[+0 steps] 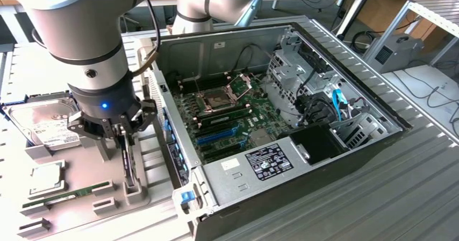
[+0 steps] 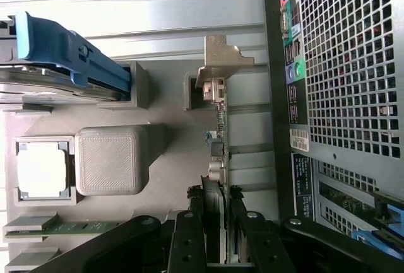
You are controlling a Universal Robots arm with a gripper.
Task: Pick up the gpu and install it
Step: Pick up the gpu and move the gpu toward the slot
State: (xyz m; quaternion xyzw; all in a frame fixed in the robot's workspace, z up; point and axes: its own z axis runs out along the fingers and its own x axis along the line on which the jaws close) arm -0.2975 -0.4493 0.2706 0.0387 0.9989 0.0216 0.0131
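While gpu (image 1: 128, 160) stands upright, case (image 1: 237, 171) (open) sits beside.

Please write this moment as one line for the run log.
hand: around gpu | gpu: on edge in grey holder, beside open computer case | install: not done

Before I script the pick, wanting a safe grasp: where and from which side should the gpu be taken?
Pinch the gpu across its two flat faces at the free top edge, coming straight down from above. It stands on edge in the gray holder, its lower edge seated there, with the silver bracket at one end.
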